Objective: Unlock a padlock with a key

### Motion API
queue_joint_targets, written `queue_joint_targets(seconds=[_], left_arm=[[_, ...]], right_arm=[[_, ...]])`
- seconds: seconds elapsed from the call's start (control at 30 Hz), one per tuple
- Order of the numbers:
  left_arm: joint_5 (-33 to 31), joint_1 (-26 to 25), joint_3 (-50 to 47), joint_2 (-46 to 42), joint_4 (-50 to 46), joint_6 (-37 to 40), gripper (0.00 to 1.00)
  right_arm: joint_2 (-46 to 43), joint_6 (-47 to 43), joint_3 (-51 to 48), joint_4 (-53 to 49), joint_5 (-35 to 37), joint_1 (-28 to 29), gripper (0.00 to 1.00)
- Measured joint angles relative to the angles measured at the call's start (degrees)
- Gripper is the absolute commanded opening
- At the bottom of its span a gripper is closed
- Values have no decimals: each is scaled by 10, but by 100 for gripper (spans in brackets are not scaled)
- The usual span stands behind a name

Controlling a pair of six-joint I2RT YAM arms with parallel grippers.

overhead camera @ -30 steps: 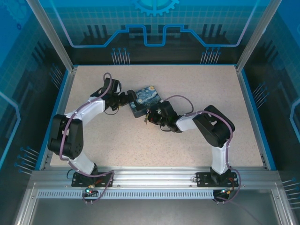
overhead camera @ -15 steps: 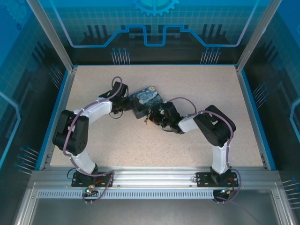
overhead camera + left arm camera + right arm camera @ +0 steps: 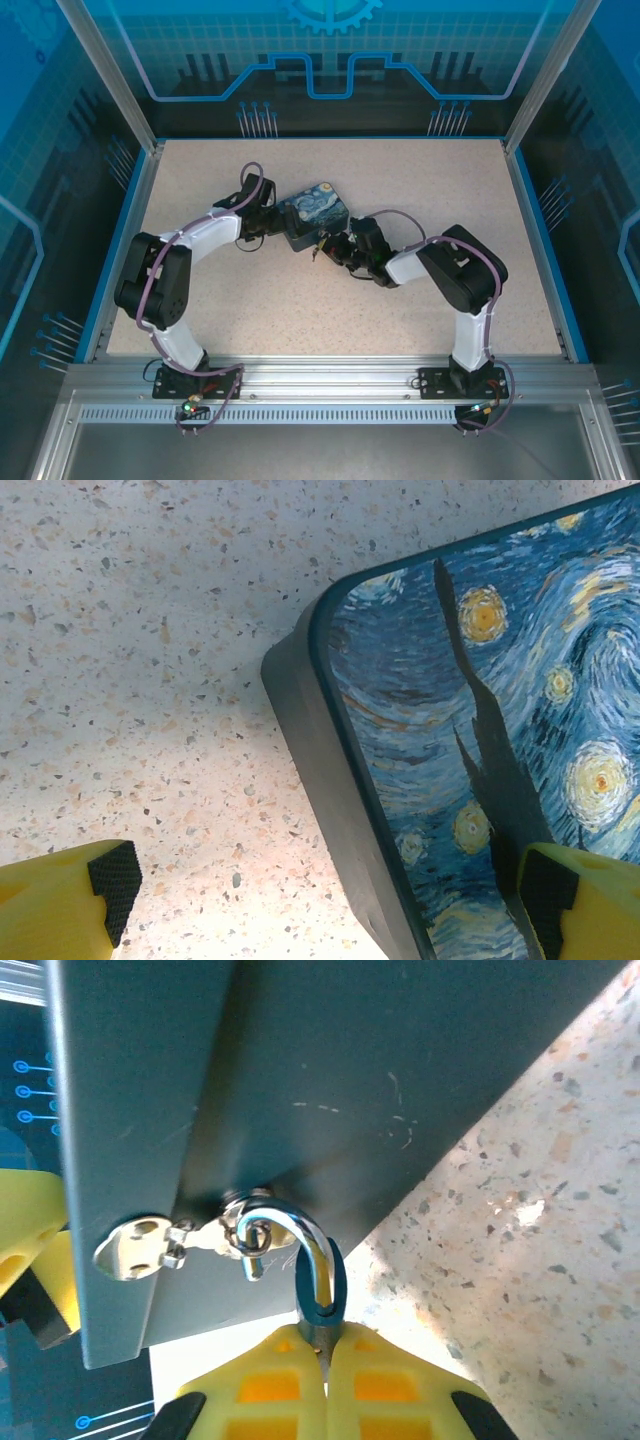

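Observation:
In the right wrist view my right gripper [image 3: 325,1345] is shut on the small bluish-grey padlock [image 3: 322,1295]. Its chrome shackle [image 3: 296,1228] hooks through a ring on the silvery latch [image 3: 135,1250] on the dark side of the painting-print box [image 3: 330,1070]. The key is out of view. From above, the right gripper [image 3: 328,246] sits at the box's [image 3: 314,210] near side and my left gripper [image 3: 272,222] at its left side. In the left wrist view the left gripper [image 3: 330,890] is open, its fingers [image 3: 110,880] straddling the corner of the box [image 3: 480,730].
The box lies on a speckled beige table [image 3: 420,180] inside a blue-walled enclosure. Aluminium posts [image 3: 120,90] stand at the back corners, and a metal rail [image 3: 320,375] runs along the near edge.
The left arm has moved down at the box's left side. The right gripper, still on the padlock, has shifted slightly right.

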Motion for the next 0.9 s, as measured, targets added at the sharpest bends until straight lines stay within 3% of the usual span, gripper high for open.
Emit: queue_joint_targets(seconds=[0.9], left_arm=[[20, -8, 8, 18, 28, 0, 97]], right_arm=[[39, 94, -41, 163, -18, -42, 0]])
